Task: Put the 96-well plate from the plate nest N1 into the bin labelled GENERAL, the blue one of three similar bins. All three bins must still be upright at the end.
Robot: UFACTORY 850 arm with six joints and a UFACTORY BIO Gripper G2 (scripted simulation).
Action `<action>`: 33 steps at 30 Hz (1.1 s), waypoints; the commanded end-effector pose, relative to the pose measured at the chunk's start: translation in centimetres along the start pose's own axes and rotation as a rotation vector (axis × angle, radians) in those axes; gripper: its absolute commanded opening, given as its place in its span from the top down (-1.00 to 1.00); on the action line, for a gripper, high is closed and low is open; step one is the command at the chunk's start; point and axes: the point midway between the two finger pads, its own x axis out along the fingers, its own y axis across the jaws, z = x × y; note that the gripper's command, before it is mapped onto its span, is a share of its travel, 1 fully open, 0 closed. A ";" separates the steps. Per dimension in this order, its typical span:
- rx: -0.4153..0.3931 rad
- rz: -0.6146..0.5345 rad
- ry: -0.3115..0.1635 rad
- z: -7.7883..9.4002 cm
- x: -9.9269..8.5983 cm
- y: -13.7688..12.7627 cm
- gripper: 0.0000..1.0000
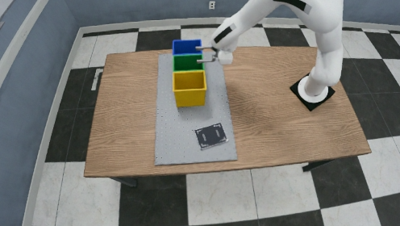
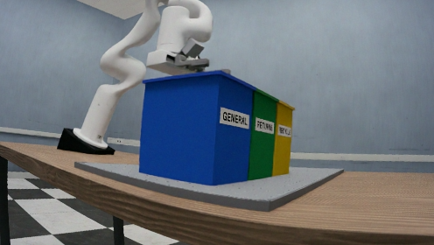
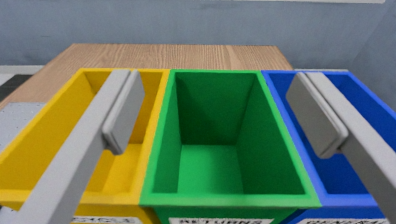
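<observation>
The blue bin (image 1: 185,47) (image 2: 179,127) (image 3: 340,175), labelled GENERAL, stands upright at the far end of the row. My gripper (image 1: 197,55) (image 2: 214,67) (image 3: 221,114) is open, its fingers apart with nothing between them. It is above the bins, centred over the green bin (image 1: 186,63) (image 2: 263,149) (image 3: 215,167) in the wrist view, with the right finger over the blue bin. The plate nest (image 1: 211,136) at the near end of the grey board shows no plate on it. No 96-well plate shows in these views; most of the blue bin's floor is hidden.
The yellow bin (image 1: 190,98) (image 2: 283,153) (image 3: 120,172) stands upright beside the green one. All three bins stand close together in a row on the grey board (image 1: 169,133) (image 2: 262,203). The wooden table (image 1: 278,129) extends around the board, with the arm's base on it.
</observation>
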 end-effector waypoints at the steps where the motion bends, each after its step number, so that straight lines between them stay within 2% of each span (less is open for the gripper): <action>1: -0.002 0.000 -0.002 0.8 -1.0 2.1 0.64; 26: -0.002 0.000 -0.002 3.4 -5.8 12.2 0.64; 33: -0.002 0.000 -0.002 3.5 -5.8 12.3 0.64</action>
